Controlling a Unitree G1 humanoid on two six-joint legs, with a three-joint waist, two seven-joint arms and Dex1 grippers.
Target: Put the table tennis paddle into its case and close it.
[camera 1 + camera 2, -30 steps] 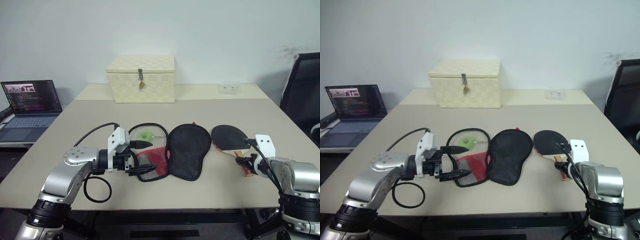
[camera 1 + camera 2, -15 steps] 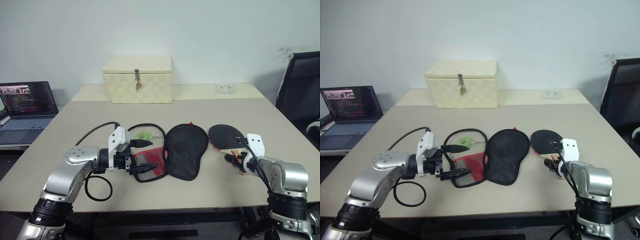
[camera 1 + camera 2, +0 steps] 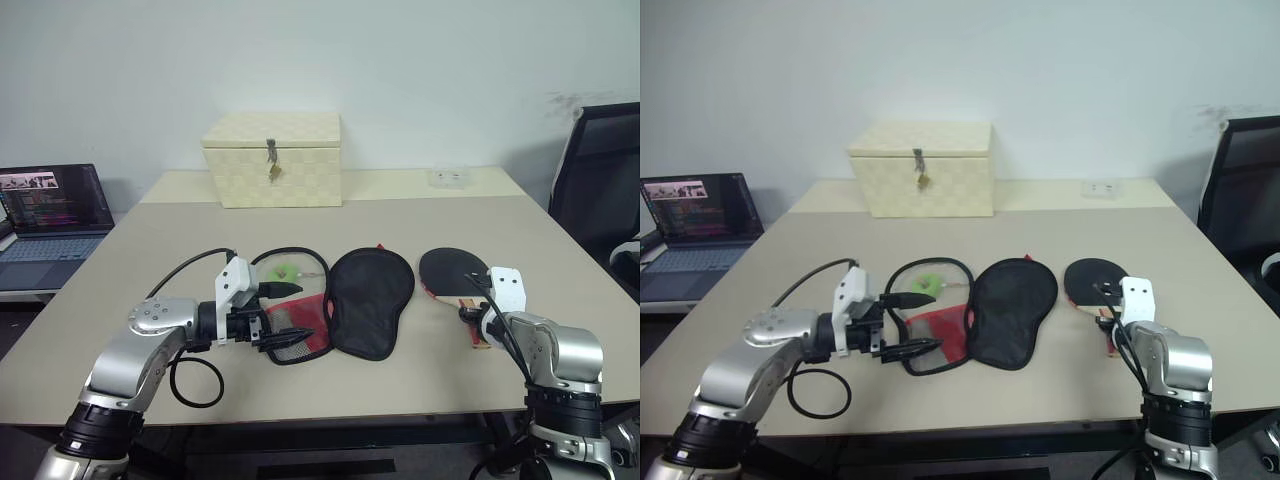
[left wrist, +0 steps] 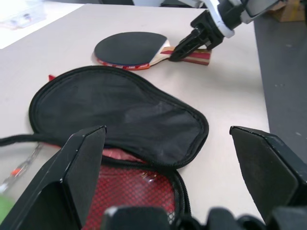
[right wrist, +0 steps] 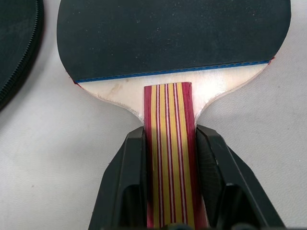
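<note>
The table tennis paddle (image 3: 455, 272) lies flat on the table at the right, black face up, its striped wooden handle (image 5: 169, 158) toward me. My right gripper (image 3: 472, 318) is shut on that handle, one finger pressed against each side. The case (image 3: 370, 300) lies unzipped in the middle of the table, its black flap folded out to the right and its red mesh lining (image 4: 139, 191) facing up. A green pull tag (image 3: 290, 270) lies by its far left rim. My left gripper (image 3: 292, 314) stands open just over the case's left rim, holding nothing.
A cream checkered latched box (image 3: 272, 158) stands at the back of the table. A small clear item (image 3: 448, 177) lies at the back right. A laptop (image 3: 45, 215) sits on a side table to the left, a black chair (image 3: 600, 170) to the right. A black cable loop (image 3: 195, 380) hangs under my left arm.
My right gripper has closed its fingers on the paddle's handle after edging a little to the left. The left gripper stayed open and still. The camera view shifted slightly.
</note>
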